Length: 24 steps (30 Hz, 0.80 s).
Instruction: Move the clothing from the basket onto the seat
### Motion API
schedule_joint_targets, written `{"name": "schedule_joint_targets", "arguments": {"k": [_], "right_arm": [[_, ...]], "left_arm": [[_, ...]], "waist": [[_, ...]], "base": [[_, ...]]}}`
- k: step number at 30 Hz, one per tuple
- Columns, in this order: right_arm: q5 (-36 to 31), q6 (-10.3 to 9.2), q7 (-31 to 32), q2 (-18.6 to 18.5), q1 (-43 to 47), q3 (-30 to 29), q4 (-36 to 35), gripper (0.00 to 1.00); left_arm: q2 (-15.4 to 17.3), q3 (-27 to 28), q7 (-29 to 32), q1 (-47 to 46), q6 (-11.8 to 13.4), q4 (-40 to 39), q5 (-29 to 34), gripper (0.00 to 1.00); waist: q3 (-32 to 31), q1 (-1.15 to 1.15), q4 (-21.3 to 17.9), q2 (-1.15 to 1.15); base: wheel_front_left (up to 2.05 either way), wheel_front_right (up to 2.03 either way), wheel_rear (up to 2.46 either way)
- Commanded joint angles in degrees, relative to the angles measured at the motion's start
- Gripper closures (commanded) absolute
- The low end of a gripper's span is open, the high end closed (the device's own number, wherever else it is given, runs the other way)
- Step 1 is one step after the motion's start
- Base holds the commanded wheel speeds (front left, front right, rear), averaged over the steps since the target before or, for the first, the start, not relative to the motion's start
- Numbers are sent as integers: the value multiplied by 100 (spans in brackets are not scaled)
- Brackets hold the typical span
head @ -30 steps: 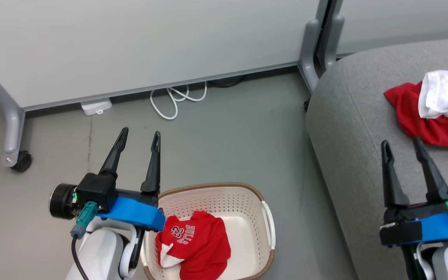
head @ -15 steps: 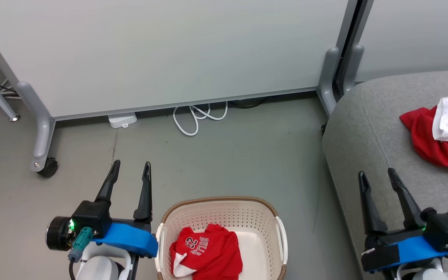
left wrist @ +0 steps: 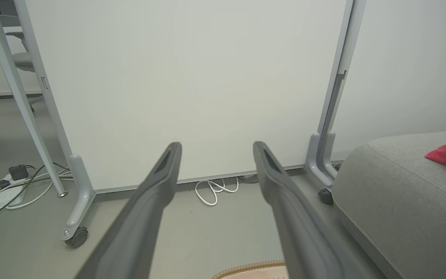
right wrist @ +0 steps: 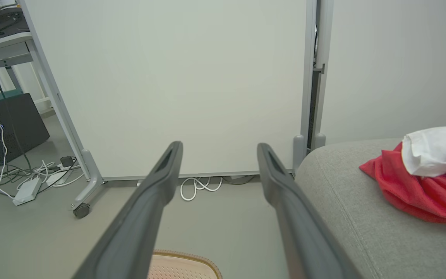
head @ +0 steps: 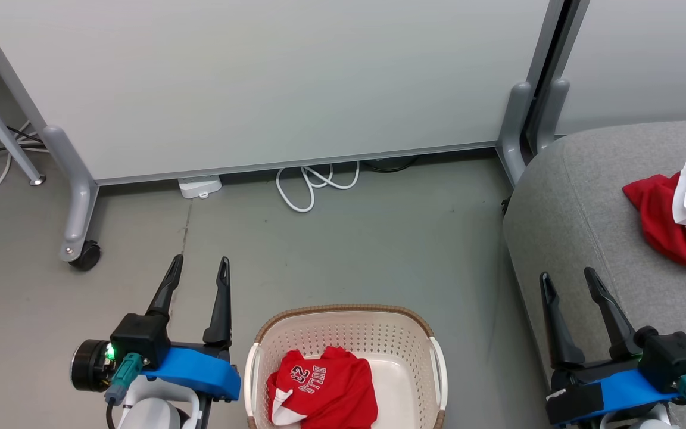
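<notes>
Jersey [head: 331,398], red, crumpled, white "BULLS 23"

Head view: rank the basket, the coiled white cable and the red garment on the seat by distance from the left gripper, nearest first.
1. Basket, just right of the left gripper.
2. White cable, ahead on the floor by the partition.
3. Red garment, far right on the seat.
</notes>
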Motion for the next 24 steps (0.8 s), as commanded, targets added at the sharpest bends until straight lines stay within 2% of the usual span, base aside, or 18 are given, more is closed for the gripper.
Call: {"name": "schedule_joint_targets", "arguments": {"k": [1, 9, 16, 19, 24], "right_arm": [[-25, 1, -20, 20, 66, -8, 15, 0], [-34, 1, -20, 34, 35, 42, 7, 0], [-53, 1, -20, 43, -184, 69, -88, 0], [-67, 1, -20, 27, -348, 89, -137, 0], [-74, 1, -21, -41, -841, 193, -261, 0]], "left_arm": [[-3, 25, -27, 47, -20, 11, 48, 0], [-36, 84, -27, 9, -60, 21, 118, 0], [10, -64, -27, -297, -94, 173, 150, 0], [76, -235, -27, -574, -98, 331, 170, 0], [328, -911, -23, -1269, -91, 842, 122, 0]], "waist": [[0, 0, 5, 0], [4, 0, -15, 0], [218, 0, -190, 0], [422, 0, -315, 0], [1068, 0, -679, 0]], "base": [[0, 0, 0], [0, 0, 0], [0, 0, 0], [0, 0, 0], [0, 0, 0]]}}
